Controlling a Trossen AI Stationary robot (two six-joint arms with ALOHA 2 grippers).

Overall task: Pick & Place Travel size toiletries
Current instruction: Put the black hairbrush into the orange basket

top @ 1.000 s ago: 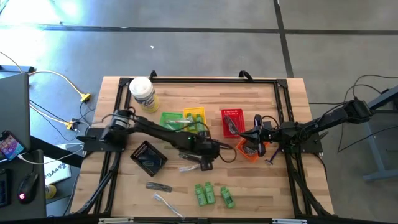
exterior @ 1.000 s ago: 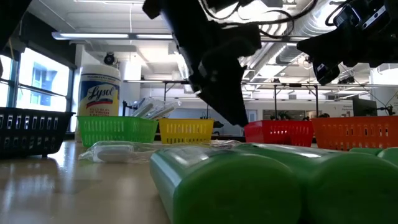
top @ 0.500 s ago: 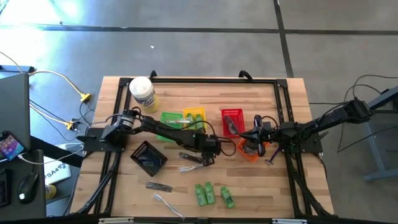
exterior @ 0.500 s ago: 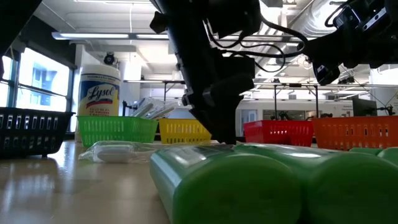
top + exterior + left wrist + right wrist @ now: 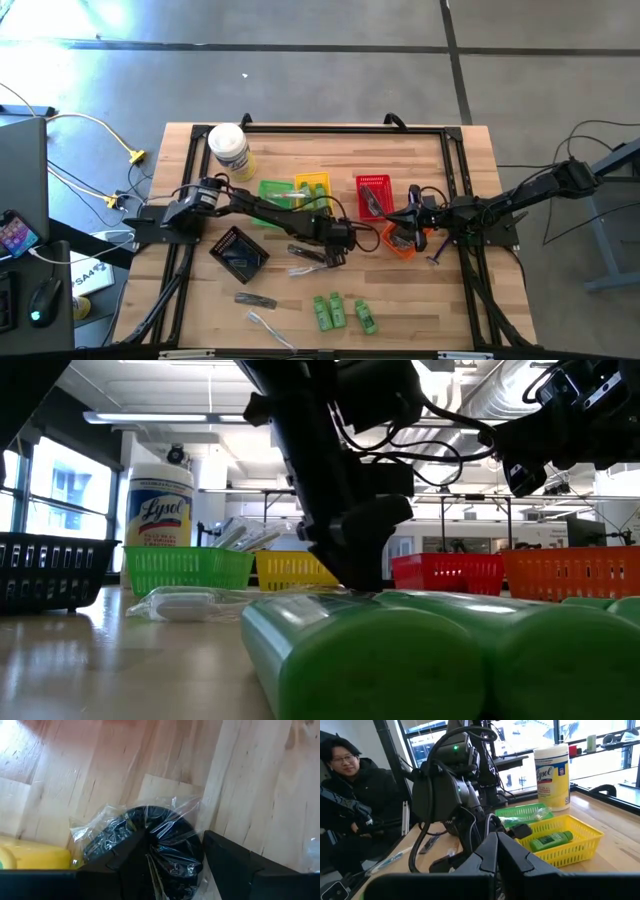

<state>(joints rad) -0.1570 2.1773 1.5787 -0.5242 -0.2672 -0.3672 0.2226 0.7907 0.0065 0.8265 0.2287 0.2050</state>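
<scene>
A dark round flat piece in clear wrap [image 5: 150, 837] lies on the wood table. My left gripper [image 5: 174, 837] is open and low over it, one finger over the piece's near half and the other just beside its edge. The gripper also shows at mid-table in the high view [image 5: 328, 250] and down at the tabletop in the low view [image 5: 362, 582]. My right gripper [image 5: 496, 840] is shut and empty, and it hovers over the orange basket [image 5: 398, 240]. Three green bottles [image 5: 340, 312], a black razor stick [image 5: 255, 299] and clear-wrapped sticks [image 5: 263, 322] lie near the front edge. My left gripper comes down on the wrapped round piece from above, with its open fingers [image 5: 117, 860] astride the piece's edge [image 5: 192, 845]. The piece lies flat on the table. I cannot tell whether the fingers touch the wrap.
The black basket [image 5: 238, 252] sits left of my left gripper. The green basket [image 5: 275, 192], the yellow basket [image 5: 313, 188] and the red basket [image 5: 373, 195] stand in a row behind it. A white Lysol jar [image 5: 230, 150] stands at the far left. A person [image 5: 350, 795] sits beyond the table.
My left gripper has come down from above the table to the tabletop, over the wrapped round piece. My right gripper has kept still.
</scene>
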